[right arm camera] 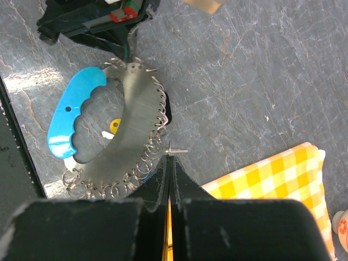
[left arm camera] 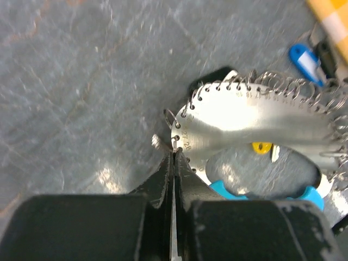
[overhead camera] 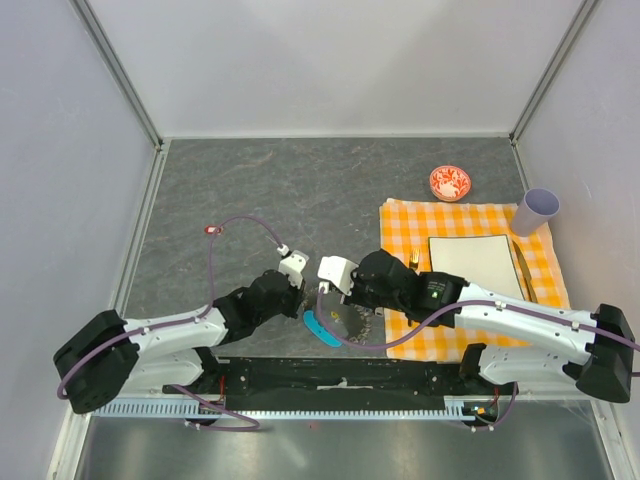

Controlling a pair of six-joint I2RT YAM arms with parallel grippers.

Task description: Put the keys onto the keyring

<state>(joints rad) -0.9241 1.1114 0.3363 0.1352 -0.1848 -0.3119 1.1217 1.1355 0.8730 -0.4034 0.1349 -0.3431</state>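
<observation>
Setting: we see a grey stone-patterned table point(overhead camera: 250, 190) with an orange checked cloth point(overhead camera: 400, 225) spread on its right side.
Keyring point(right arm camera: 136, 117): a flat crescent of bright metal with many small wire rings hung along its outer edge and a cyan grip point(right arm camera: 76, 117) on the inner side. It lies near the table's near edge, just left of the cloth and between the two grippers.
Keys: a blue key point(left arm camera: 304, 57) lies by the far right end of the crescent, close to the cloth edge. A black key head point(left arm camera: 217, 76) shows at the crescent's far rim, partly under the metal. We cannot make out other keys.
Yellow piece point(right arm camera: 115, 126): it sits inside the crescent's opening, next to the cyan grip; we cannot tell what it is.
Left gripper point(left arm camera: 174, 155): clenched, with its fingertips pressed together at the left rim of the keyring, where they pinch the edge among the wire rings.
Right gripper point(right arm camera: 169, 160): clenched, well above the table. A thin metal piece point(right arm camera: 178, 151) juts from between its tips. We cannot tell whether it is a ring or a key shank.
Other objects: a white rectangle point(overhead camera: 470, 262) lies on the cloth, a pale cup point(overhead camera: 538, 210) stands at the cloth's far right corner, and a red-and-white bowl point(overhead camera: 450, 182) sits on the table just beyond the cloth.
</observation>
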